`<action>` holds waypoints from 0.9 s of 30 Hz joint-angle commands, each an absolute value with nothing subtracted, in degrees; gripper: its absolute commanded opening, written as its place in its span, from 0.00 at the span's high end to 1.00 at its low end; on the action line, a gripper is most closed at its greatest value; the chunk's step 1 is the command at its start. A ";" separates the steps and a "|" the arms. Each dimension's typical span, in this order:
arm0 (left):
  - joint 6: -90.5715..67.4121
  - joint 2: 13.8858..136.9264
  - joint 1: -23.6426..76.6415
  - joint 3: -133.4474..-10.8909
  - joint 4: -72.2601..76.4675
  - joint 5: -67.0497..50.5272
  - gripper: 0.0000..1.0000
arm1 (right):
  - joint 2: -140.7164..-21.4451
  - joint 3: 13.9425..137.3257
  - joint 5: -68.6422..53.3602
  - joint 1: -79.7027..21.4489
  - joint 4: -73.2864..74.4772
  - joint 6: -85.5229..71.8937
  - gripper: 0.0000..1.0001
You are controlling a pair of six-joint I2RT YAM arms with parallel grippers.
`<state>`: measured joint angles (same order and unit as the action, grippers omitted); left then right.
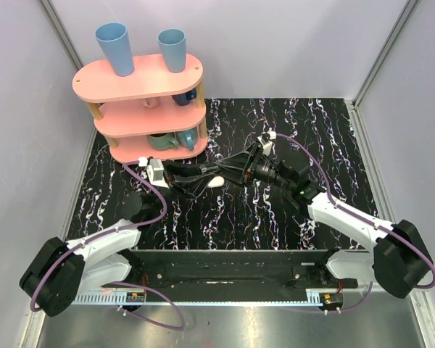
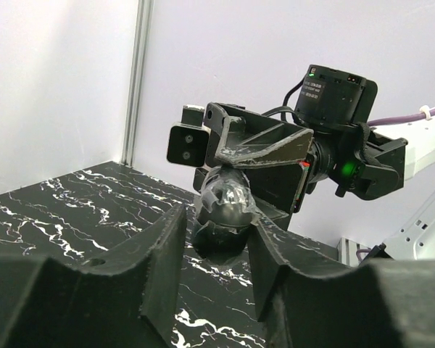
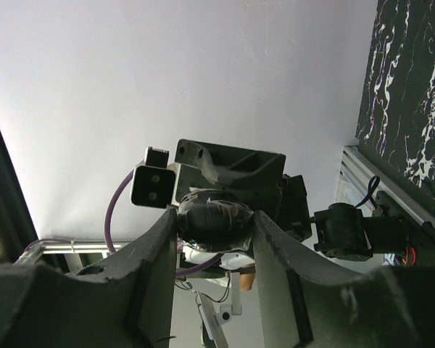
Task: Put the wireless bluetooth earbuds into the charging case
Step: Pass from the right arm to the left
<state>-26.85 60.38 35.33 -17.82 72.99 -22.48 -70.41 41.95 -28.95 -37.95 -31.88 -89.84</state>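
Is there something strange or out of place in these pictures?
Yes. The left end effector and right end effector both grip one item above the table. From the top a separate white thing, probably the charging case, shows beside it, yet both wrist views show the gripped item dark and glossy. No earbuds are visible.

The top view looks steeply down from above and behind the arm bases, taking in the whole counter (image 1: 290,217). The left wrist view sits low and close behind the left tool (image 2: 216,239), facing the right arm. The right wrist view, close behind the right tool (image 3: 214,239), looks back at it, rolled sideways. All three share that mid-counter meeting.
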 commanded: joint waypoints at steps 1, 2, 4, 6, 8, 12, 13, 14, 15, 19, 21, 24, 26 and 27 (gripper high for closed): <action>-26.45 59.94 35.60 -19.86 76.20 -22.85 0.61 | -69.61 42.45 -28.56 -38.67 -33.66 -89.21 0.78; -26.46 59.94 35.60 -19.78 76.29 -22.76 0.65 | -69.61 42.45 -28.65 -38.58 -33.75 -89.21 0.78; -26.37 59.85 35.60 -19.69 76.20 -22.76 0.72 | -69.70 42.36 -28.74 -38.67 -34.01 -89.47 0.78; -26.28 59.68 35.60 -19.60 75.94 -22.68 0.70 | -69.78 42.36 -28.74 -38.58 -34.28 -89.56 0.78; -26.19 59.68 35.60 -19.60 75.76 -22.76 0.71 | -69.87 42.36 -28.65 -38.58 -34.37 -89.65 0.78; -26.02 59.68 35.68 -19.60 75.15 -23.12 0.63 | -70.05 42.45 -28.65 -38.58 -34.54 -89.65 0.78; -26.10 59.68 35.68 -19.69 75.15 -23.29 0.60 | -70.05 42.45 -28.65 -38.67 -34.80 -89.74 0.78; -26.10 59.76 35.68 -19.69 75.06 -23.29 0.59 | -70.05 42.36 -28.65 -38.58 -34.72 -89.82 0.78; -26.10 59.77 35.68 -19.69 74.88 -23.47 0.57 | -70.05 42.36 -28.57 -38.67 -34.80 -89.82 0.78; -26.10 59.94 35.68 -19.69 74.80 -23.73 0.57 | -70.05 42.54 -28.48 -38.58 -34.98 -90.09 0.78; -26.10 59.85 35.68 -19.69 74.97 -23.73 0.56 | -70.05 42.63 -28.56 -38.67 -35.07 -90.09 0.78; -25.93 59.68 35.68 -19.77 74.88 -23.47 0.58 | -70.22 42.63 -28.65 -38.67 -34.98 -90.00 0.78; -25.93 59.68 35.68 -19.95 74.88 -23.64 0.61 | -70.22 42.54 -28.74 -38.67 -35.07 -90.00 0.78; -25.93 59.76 35.68 -20.13 74.62 -23.64 0.67 | -70.22 42.54 -28.65 -38.67 -34.98 -90.09 0.78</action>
<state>-26.59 60.38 35.55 -17.96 72.23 -22.92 -70.41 41.95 -28.49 -38.06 -31.88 -89.89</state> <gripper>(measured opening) 0.405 0.468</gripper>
